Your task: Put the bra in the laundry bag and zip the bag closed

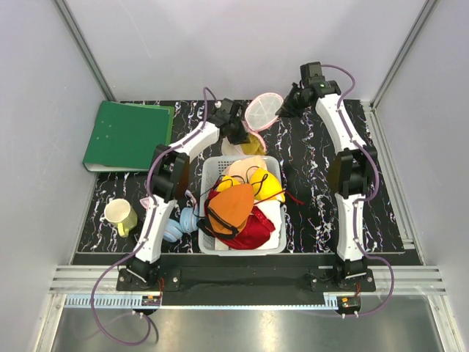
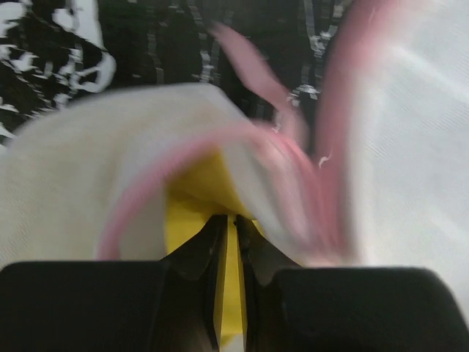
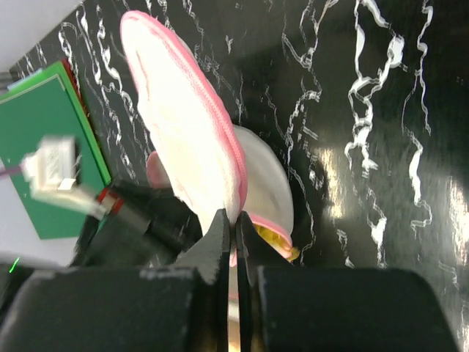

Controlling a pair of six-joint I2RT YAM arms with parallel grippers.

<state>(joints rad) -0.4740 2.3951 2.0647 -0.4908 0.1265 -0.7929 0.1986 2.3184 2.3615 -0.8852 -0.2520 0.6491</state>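
Observation:
The laundry bag (image 1: 262, 111) is a white mesh pouch with a pink zipper rim, standing at the back of the table with its flap lifted. My right gripper (image 3: 234, 217) is shut on the pink rim of that flap (image 3: 183, 125). The yellow bra (image 1: 255, 144) lies partly inside the bag's mouth, and a bit of it peeks out under the rim (image 3: 276, 239). My left gripper (image 2: 231, 221) reaches into the opening, its jaws pinched on the bra's yellow fabric (image 2: 192, 199). White mesh and pink rim (image 2: 139, 202) fold over the left gripper's fingertips. Most of the bra is hidden.
A grey-white basket (image 1: 276, 233) holding orange, red and yellow-and-black bras sits just in front of the bag, between the arms. A green binder (image 1: 126, 135) lies at the back left. A yellow mug (image 1: 121, 217) and a blue item (image 1: 180, 223) stand near the left arm.

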